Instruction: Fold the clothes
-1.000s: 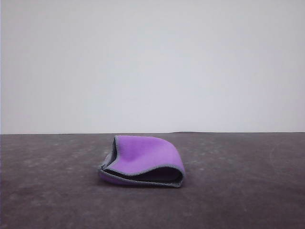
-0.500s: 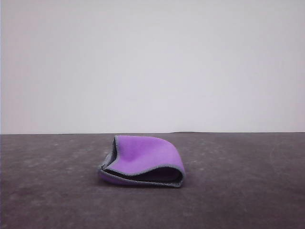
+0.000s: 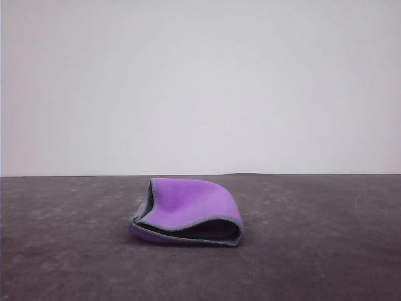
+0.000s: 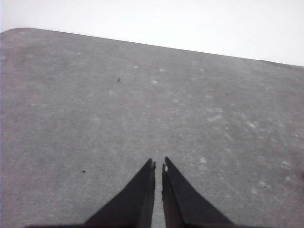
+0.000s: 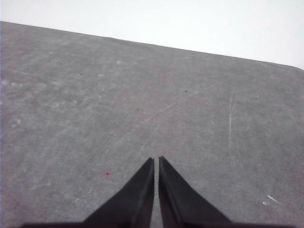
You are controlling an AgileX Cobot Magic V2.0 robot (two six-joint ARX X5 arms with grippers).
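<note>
The cloth [image 3: 187, 211] lies on the dark grey table [image 3: 313, 251], near the centre of the front view and a little left of the midline. It is doubled over on itself: the bright purple face is outermost on the upper layer, and the stitched grey edge runs along the open side that faces the camera. Between the upper and lower layers a dark gap is visible, so the upper layer arches loosely rather than lying flat on the lower one. The closed, rounded side of the fold appears to sit on the right of the bundle; the left end shows the grey edge turned upward. The left end effector [image 4: 158, 166] hangs over bare table surface with its two black fingers drawn together, a thin slit between the tips, and nothing held. The right end effector [image 5: 156, 160] is in the same condition: fingers closed to a narrow slit, nothing gripped, bare table beneath. Assessment of progress: at least one fold is in place, and both end effectors are clear of the cloth. Whether a further fold is intended cannot be determined from the task statement. Remaining work, if any, would be to press the arched upper layer flat or to fold the bundle once more.
</note>
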